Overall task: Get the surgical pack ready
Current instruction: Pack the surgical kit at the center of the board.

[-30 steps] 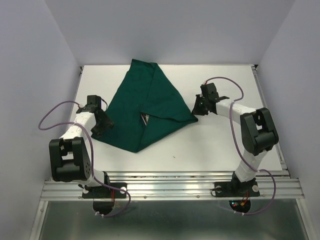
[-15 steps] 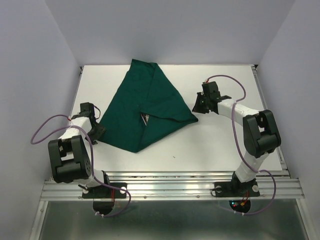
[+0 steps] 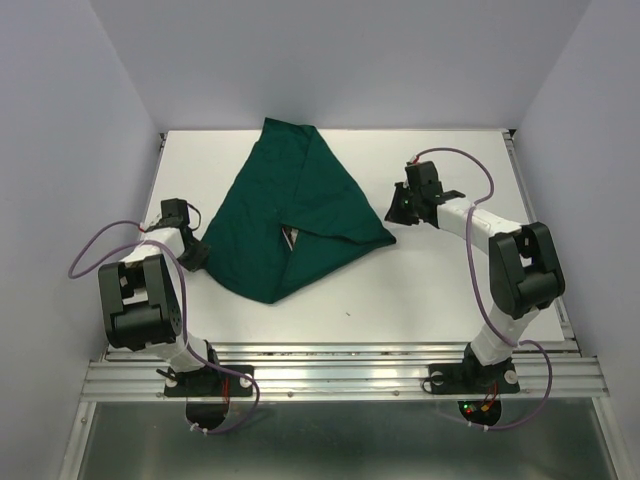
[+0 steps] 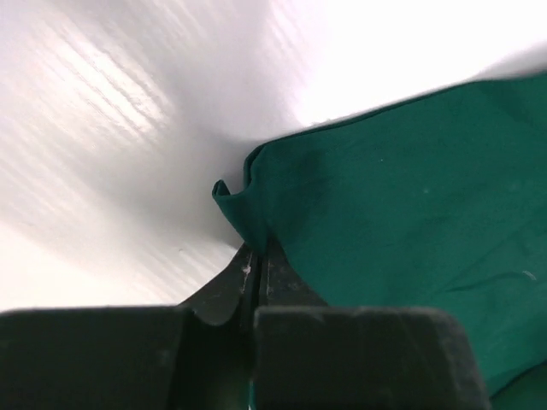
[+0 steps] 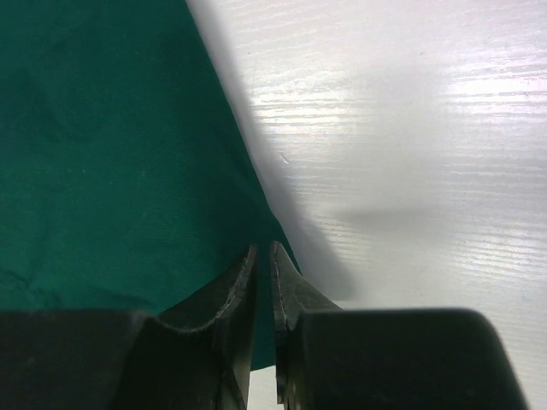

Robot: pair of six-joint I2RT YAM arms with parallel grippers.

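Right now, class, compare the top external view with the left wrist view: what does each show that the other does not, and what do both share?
Only the top view: the whole folded green drape, both arms, the right gripper at its right corner. Only the left wrist view: the left gripper shut on a pinched fold of its edge. Both: the drape on the white table.

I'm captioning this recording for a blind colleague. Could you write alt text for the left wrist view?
The left gripper, seen from just behind its black fingers, is shut on a folded corner of the dark green drape. The drape fills the right of the picture, and the white table shows on the left.
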